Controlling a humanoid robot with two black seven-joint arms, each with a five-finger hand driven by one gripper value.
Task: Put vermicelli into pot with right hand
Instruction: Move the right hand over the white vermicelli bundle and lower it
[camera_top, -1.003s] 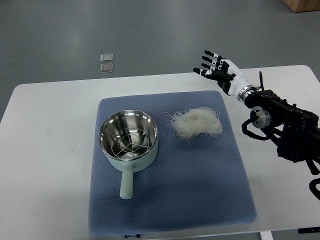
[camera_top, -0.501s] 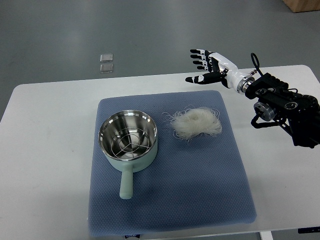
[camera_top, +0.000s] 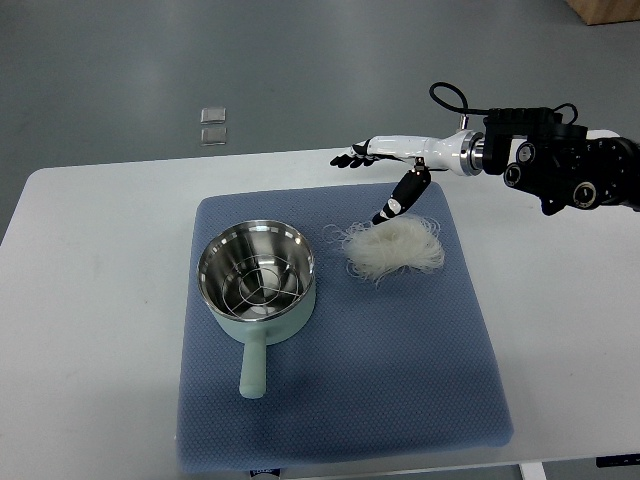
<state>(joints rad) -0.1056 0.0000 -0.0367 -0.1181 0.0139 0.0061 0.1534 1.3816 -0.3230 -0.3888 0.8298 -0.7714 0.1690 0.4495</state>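
A loose white nest of vermicelli (camera_top: 392, 248) lies on the blue mat (camera_top: 340, 380), right of centre. To its left stands a pale green pot (camera_top: 257, 283) with a steel inside, a wire rack in it, and its handle pointing toward the near edge. My right hand (camera_top: 383, 172) reaches in from the right, hovering above the far side of the vermicelli. Its fingers (camera_top: 350, 158) are spread flat and its thumb (camera_top: 397, 200) points down at the noodles. It holds nothing.
The mat sits on a white table (camera_top: 90, 300). On the grey floor beyond the table lie two small square plates (camera_top: 212, 125). My right arm's black forearm (camera_top: 560, 165) hangs over the table's far right corner.
My right hand has swung left and lowered from beyond the table's far edge to just above the vermicelli, turning palm down with fingers still spread.
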